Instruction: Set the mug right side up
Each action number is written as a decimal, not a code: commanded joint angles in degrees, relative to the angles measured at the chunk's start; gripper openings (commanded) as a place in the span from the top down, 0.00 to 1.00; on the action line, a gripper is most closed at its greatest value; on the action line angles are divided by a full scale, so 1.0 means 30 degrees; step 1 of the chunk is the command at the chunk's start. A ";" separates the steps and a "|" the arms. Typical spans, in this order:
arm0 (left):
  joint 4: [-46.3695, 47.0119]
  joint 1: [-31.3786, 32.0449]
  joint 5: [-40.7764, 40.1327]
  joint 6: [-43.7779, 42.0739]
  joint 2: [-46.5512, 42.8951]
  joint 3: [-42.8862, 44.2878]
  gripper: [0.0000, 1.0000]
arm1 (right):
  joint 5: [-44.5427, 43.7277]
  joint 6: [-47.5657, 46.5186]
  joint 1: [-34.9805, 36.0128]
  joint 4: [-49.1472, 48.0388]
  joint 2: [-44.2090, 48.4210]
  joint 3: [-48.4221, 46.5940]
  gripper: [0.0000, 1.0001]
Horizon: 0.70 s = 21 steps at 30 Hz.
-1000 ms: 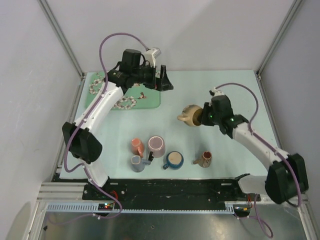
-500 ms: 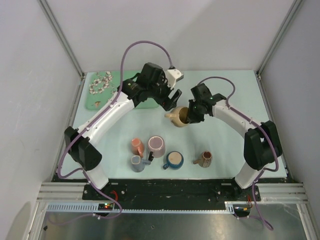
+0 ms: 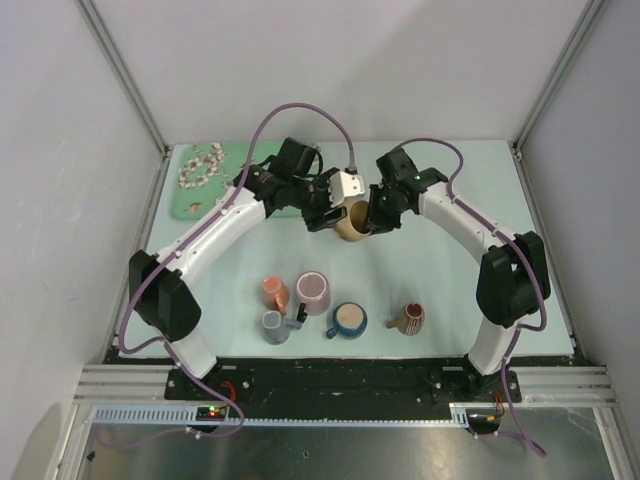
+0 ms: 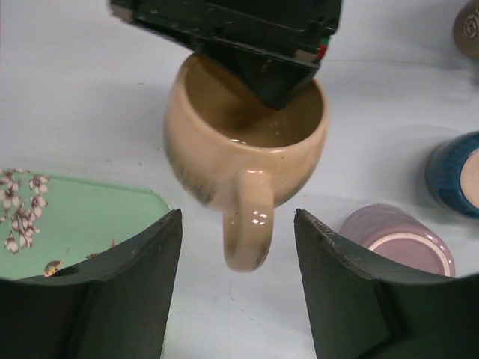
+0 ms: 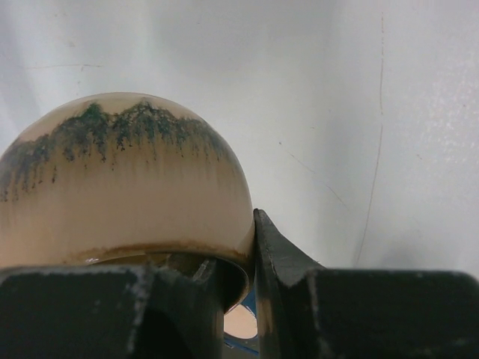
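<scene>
The tan mug [image 3: 349,223] with green-speckled glaze hangs above the table's middle back. My right gripper [image 3: 376,217] is shut on its rim, one finger inside the mouth and one outside, as the right wrist view [image 5: 251,250] shows on the mug's round body [image 5: 120,172]. My left gripper [image 3: 325,214] is open. In the left wrist view its fingers [image 4: 238,218] stand either side of the mug's handle [image 4: 247,232] without touching it. The mug's mouth [image 4: 254,112] faces up and away there, with the right gripper's finger in it.
A green floral tray [image 3: 200,190] lies at the back left and shows in the left wrist view [image 4: 67,224]. Near the front stand a pink mug [image 3: 311,292], a blue mug [image 3: 347,320], a brown mug [image 3: 407,318], a salmon cup [image 3: 275,291] and a grey-blue cup [image 3: 275,326].
My right arm carried the tan mug left and toward the back. My left arm swung from over the tray to the mug, its open fingers now around the handle.
</scene>
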<state>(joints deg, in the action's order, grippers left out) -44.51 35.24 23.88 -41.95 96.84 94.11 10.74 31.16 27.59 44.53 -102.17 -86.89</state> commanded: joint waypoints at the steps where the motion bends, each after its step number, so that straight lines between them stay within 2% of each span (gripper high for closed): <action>1: -0.0734 0.0113 0.1009 -0.2389 -0.0539 -0.0607 0.35 | 0.1084 -0.0101 0.0190 -0.0263 -0.0055 -0.2033 1.00; 6: -0.0723 0.0079 0.0238 -0.2854 -0.0314 -0.0822 0.48 | 0.1085 -0.0329 0.0513 0.0141 -0.0208 -0.2908 1.00; 8: -0.0706 -0.0024 0.0147 -0.2874 -0.0308 -0.0719 0.64 | 0.1043 -0.0386 0.0547 0.0152 -0.0195 -0.2983 1.00; 9: -0.0712 -0.0071 0.0166 -0.2853 -0.0298 -0.0634 0.79 | 0.0957 -0.0420 0.0552 0.0168 -0.0179 -0.3006 1.00; 10: -0.0701 -0.0109 0.0190 -0.2769 -0.0307 -0.0532 0.90 | 0.0915 -0.0452 0.0555 0.0147 -0.0185 -0.3017 1.00; 12: -0.0686 -0.0218 0.0267 -0.2523 -0.0307 -0.0361 0.97 | 0.0963 -0.0497 0.0557 0.0117 -0.0248 -0.3018 1.00; 14: -0.0586 -0.0282 0.0191 -0.2337 -0.0284 -0.0311 0.99 | 0.1159 -0.0560 0.0558 0.0065 -0.0330 -0.3077 0.97; 15: -0.0463 -0.0346 0.0012 -0.2042 -0.0242 -0.0327 1.00 | 0.1264 -0.0595 0.0558 0.0037 -0.0363 -0.3111 0.91; 16: -0.0049 -0.0466 -0.0341 -0.1690 -0.0206 -0.0379 1.00 | 0.1361 -0.0627 0.0528 -0.0006 -0.0350 -0.3114 0.76; 17: 0.0348 -0.0746 -0.0605 -0.1016 -0.0144 -0.0420 1.00 | 0.1527 -0.0628 0.0455 -0.0101 -0.0300 -0.3100 0.60; 18: 0.1016 -0.1091 -0.0781 -0.0400 -0.0054 -0.0440 1.00 | 0.1654 -0.0585 0.0331 -0.0266 -0.0216 -0.3020 0.32; 19: 0.1584 -0.1688 -0.0913 0.0376 0.0049 -0.0406 1.00 | 0.1746 -0.0549 0.0210 -0.0407 -0.0116 -0.2951 0.16; 21: 0.2669 -0.2898 -0.1130 0.1838 0.0412 0.0007 1.00 | 0.1743 -0.0500 -0.0079 -0.0769 0.0142 -0.2752 0.04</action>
<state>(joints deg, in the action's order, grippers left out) -46.44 33.04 22.72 -45.10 97.58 91.61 13.47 29.95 28.47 46.41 -104.40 -92.75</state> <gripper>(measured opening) 0.209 0.854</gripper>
